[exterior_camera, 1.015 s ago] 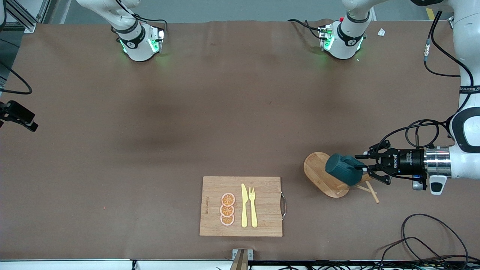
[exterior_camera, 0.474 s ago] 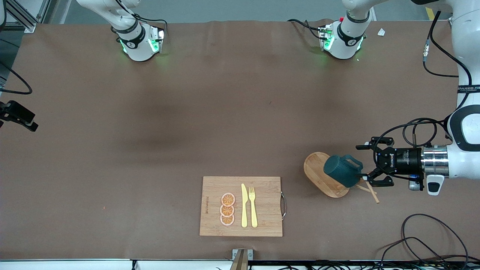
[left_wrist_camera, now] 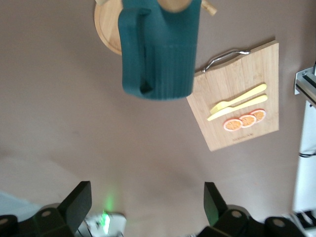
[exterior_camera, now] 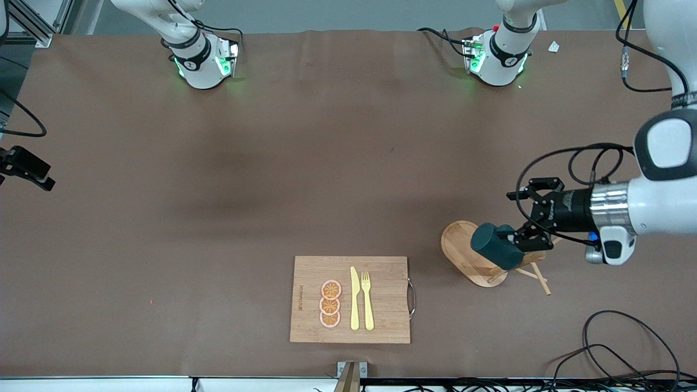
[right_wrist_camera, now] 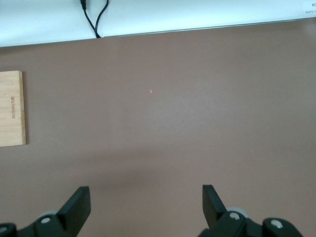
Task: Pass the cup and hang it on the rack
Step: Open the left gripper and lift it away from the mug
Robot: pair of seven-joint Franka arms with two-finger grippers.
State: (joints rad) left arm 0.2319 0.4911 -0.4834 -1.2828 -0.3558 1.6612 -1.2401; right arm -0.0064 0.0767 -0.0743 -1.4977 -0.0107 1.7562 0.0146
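Note:
The dark teal ribbed cup (exterior_camera: 493,246) hangs on the wooden rack (exterior_camera: 462,251), up off its oval base, toward the left arm's end of the table. In the left wrist view the cup (left_wrist_camera: 160,54) shows its loop handle, with the rack's base (left_wrist_camera: 106,29) under it. My left gripper (exterior_camera: 524,216) is open and apart from the cup, beside the rack's top; nothing lies between its fingertips (left_wrist_camera: 146,200). My right gripper (right_wrist_camera: 145,202) is open over bare table and shows at the left edge of the front view.
A bamboo cutting board (exterior_camera: 351,299) with a yellow knife, a fork and orange slices lies near the front edge; its corner (right_wrist_camera: 12,108) shows in the right wrist view. The rack's thin pegs (exterior_camera: 540,277) stick out. Cables (exterior_camera: 615,337) lie by the left arm's front corner.
My left gripper opened and let go of the cup, then drew back and rose away from it. The cup stays on the rack.

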